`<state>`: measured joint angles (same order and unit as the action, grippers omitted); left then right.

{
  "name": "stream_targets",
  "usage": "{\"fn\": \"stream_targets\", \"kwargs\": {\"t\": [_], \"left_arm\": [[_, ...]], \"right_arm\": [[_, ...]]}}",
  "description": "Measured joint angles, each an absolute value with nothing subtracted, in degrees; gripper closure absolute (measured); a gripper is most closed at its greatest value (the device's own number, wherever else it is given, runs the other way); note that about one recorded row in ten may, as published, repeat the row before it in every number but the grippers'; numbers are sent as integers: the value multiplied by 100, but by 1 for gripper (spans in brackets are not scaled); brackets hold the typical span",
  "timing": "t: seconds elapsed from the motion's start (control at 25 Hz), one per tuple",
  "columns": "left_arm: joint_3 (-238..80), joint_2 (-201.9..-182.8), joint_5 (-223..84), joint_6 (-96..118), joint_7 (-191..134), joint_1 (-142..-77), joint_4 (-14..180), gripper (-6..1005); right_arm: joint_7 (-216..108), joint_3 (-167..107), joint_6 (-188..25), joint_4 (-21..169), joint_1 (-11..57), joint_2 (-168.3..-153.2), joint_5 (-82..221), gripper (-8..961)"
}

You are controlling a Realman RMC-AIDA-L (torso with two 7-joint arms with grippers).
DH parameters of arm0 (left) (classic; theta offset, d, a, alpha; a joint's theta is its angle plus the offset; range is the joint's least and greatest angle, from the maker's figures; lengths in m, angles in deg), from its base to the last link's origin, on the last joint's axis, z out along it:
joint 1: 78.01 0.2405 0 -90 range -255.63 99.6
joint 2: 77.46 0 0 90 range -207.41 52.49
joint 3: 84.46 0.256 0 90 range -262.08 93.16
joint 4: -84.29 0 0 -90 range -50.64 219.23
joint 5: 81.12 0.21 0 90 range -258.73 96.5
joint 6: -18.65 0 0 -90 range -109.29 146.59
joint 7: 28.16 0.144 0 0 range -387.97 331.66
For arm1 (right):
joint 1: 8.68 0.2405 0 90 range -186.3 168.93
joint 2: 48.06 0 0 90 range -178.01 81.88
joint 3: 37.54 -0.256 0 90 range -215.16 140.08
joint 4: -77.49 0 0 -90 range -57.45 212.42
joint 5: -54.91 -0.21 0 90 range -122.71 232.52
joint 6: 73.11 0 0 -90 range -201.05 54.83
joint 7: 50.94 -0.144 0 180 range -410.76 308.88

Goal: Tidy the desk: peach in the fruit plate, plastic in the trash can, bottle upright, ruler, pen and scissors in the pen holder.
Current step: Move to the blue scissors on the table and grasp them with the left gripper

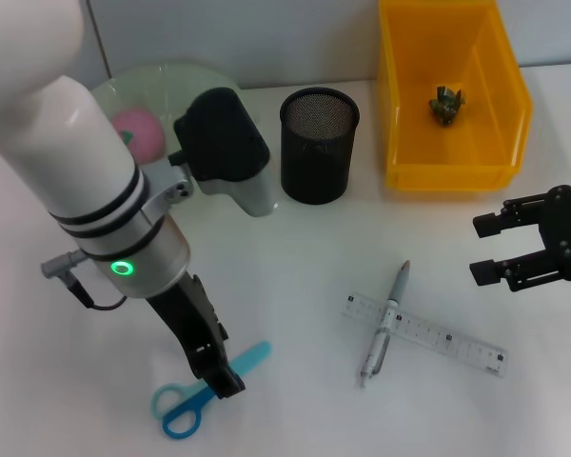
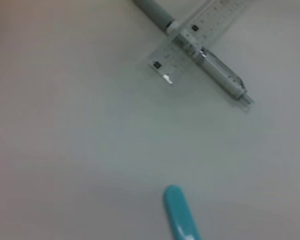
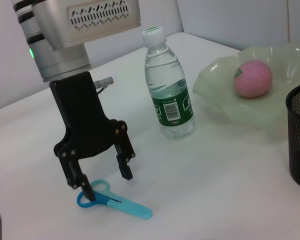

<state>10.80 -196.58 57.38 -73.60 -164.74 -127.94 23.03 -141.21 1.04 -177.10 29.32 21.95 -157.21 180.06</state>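
- Left tool: fingers spread, poised over the scissors, one fingertip at the handle loops; nothing pinched.
- Scissors: flat on the tabletop, blades closed.
- Right tool: fingers spread, empty, hanging near the bin.
- Pen: lies across the ruler.
- Peach: in the plate.
- Bottle: upright beside the plate.
- Holder: between plate and bin.

White arm, green light, black pincer
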Motion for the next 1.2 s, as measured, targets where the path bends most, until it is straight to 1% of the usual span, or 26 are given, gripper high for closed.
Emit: {"fn": "stream_targets", "kwargs": {"t": [1.2], "left_arm": [[1571,-19664,5486,-7127,-16542,-12755,2347,356]], "right_arm": [[-14099,112,-17699,2932,2234,-15721,18029,194]]}}
